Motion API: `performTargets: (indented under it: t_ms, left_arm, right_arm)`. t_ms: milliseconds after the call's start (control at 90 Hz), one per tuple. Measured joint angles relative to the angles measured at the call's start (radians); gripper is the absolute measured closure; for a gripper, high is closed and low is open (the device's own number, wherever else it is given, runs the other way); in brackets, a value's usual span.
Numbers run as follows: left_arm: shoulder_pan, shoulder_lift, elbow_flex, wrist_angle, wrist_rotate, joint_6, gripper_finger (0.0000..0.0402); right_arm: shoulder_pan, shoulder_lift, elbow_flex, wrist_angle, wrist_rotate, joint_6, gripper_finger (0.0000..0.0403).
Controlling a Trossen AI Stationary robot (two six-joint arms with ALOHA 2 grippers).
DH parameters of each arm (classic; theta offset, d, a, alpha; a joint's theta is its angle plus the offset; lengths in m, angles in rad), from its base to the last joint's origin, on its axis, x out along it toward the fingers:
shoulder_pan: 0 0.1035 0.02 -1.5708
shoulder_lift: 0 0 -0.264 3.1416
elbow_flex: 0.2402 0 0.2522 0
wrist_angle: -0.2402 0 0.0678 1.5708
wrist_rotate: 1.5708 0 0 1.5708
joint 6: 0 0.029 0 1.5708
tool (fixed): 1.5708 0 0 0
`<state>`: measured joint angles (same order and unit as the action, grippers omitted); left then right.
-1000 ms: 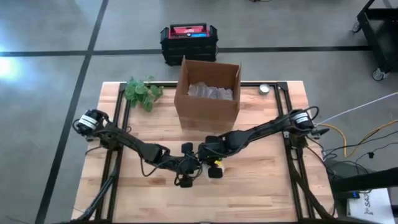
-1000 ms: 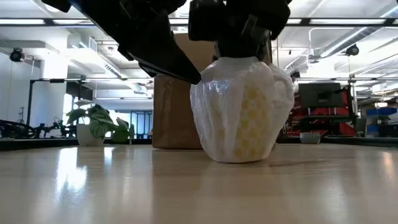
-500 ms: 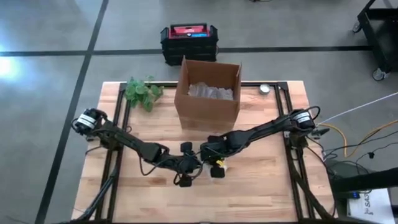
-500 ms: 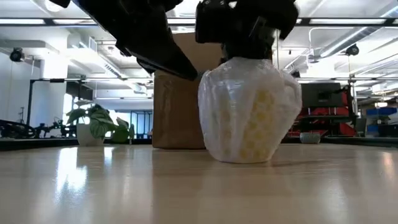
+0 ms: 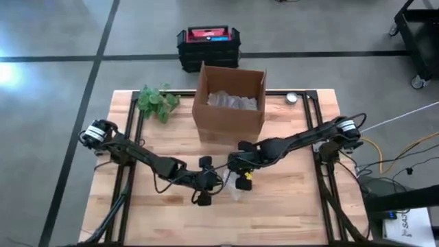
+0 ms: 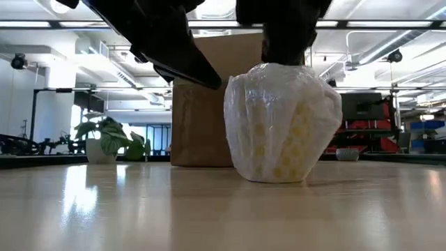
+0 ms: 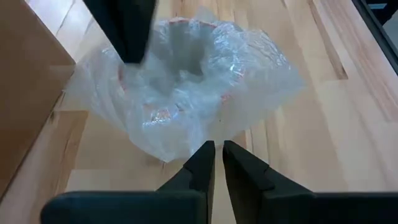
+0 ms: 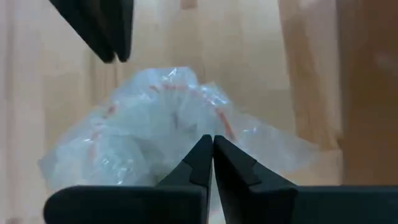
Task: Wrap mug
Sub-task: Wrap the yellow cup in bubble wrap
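The mug (image 6: 282,125), yellow and fully covered in clear bubble wrap, stands upright on its base on the wooden table (image 6: 209,209), in front of the cardboard box. In the high view the wrapped mug (image 5: 234,190) lies between both grippers. My right gripper (image 6: 284,61) is shut and comes down onto the wrap's top. My left gripper (image 7: 217,148) is shut but for a thin slit, its tips at the wrap's left upper side (image 6: 224,85); whether they touch it I cannot tell. My right gripper meets the bunched top of the bubble wrap (image 8: 199,127) with its shut fingers, coming from above and pointing down. Whether a layer is caught between the fingers is hidden by the gripper itself. The wrapped mug stays upright on the table.
An open cardboard box (image 5: 230,103) with more bubble wrap inside stands just behind the mug. A green plant (image 5: 156,101) sits at the far left, a small round thing (image 5: 292,98) at the far right. Bare wood lies toward the near edge.
My right gripper has gone toward the table's right edge, staying on top of the wrap. The wrapped mug has slid a little the same way, upright, and the wrap's folds have shifted.
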<state>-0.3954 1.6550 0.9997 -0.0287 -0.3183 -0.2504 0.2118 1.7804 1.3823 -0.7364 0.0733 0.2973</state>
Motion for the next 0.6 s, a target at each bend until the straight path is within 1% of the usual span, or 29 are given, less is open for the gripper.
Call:
performTargets:
  t_ms: [233,378,600]
  left_arm:
    - [0.000,0.000,0.000,0.005,-0.003,-0.002,0.0381]
    - [0.000,0.006,0.000,0.036,-0.005,0.004,0.0381]
    - [0.000,0.007,-0.004,0.038,-0.012,0.006,0.0381]
  right_arm:
    - [0.008,0.086,0.005,0.025,0.015,-0.021,0.0403]
    - [0.010,0.125,0.007,0.035,0.014,-0.022,0.0403]
    - [0.014,0.167,0.007,0.060,-0.036,-0.030,0.0403]
